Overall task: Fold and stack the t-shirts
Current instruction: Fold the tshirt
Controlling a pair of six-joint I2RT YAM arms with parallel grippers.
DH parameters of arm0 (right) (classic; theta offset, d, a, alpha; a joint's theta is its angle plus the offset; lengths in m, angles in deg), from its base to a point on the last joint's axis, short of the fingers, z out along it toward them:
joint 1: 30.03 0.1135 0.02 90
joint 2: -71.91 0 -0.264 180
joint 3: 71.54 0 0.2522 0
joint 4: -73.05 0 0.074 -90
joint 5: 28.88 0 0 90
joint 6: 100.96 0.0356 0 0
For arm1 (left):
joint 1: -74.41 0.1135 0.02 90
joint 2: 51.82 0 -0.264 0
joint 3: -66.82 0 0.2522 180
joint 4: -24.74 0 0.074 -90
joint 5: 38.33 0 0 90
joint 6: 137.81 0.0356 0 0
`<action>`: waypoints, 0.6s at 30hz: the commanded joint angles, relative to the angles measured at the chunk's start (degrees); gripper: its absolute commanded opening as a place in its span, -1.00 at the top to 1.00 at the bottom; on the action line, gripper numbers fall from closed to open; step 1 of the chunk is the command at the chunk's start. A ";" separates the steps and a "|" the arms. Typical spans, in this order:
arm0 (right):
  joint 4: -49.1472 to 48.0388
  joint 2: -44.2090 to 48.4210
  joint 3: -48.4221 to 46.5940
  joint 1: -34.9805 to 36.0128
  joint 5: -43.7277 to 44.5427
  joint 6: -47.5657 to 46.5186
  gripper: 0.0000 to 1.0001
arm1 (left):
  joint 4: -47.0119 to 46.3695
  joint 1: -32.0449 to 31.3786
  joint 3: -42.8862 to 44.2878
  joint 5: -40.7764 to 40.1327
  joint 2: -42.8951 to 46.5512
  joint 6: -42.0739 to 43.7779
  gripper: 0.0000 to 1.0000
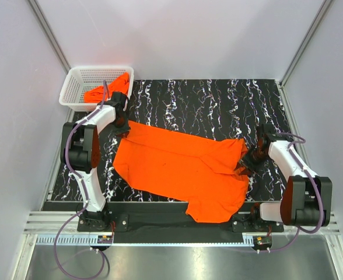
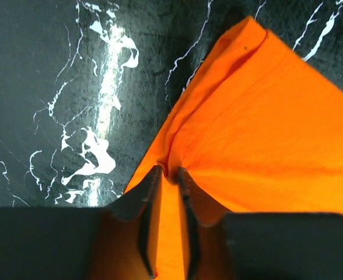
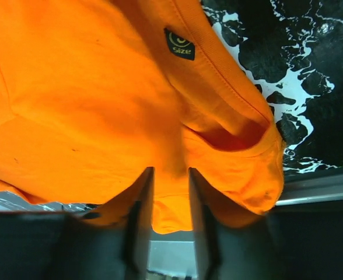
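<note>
A bright orange t-shirt (image 1: 183,169) lies spread and rumpled across the black marbled mat (image 1: 218,105). My left gripper (image 1: 123,129) is slightly open at the shirt's far left corner; the wrist view shows cloth (image 2: 259,134) between the parted fingertips (image 2: 154,175). My right gripper (image 1: 250,160) is slightly open at the shirt's right edge near the collar; the wrist view shows fabric (image 3: 90,105) with a black size label (image 3: 180,45) well beyond the fingers (image 3: 143,192). Another orange t-shirt (image 1: 106,90) lies crumpled in the basket.
A white mesh basket (image 1: 81,79) stands at the mat's far left corner. Grey walls surround the table. The shirt's near hem (image 1: 212,210) hangs over the mat's front edge by the arm bases.
</note>
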 commanded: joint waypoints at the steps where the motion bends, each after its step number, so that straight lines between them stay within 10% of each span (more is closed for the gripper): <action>1: 0.08 -1.99 -2.78 -0.33 -0.10 -0.75 0.19 | 0.91 0.57 0.18 0.07 5.23 0.09 0.44; 8: -0.43 -6.80 -13.05 -1.82 5.52 -7.94 -0.52 | 1.00 0.48 -0.71 1.90 12.97 -0.97 0.01; 18: -5.27 -23.25 -28.34 -5.51 5.53 -12.71 0.06 | -2.16 -0.31 8.17 12.63 0.68 -2.90 0.46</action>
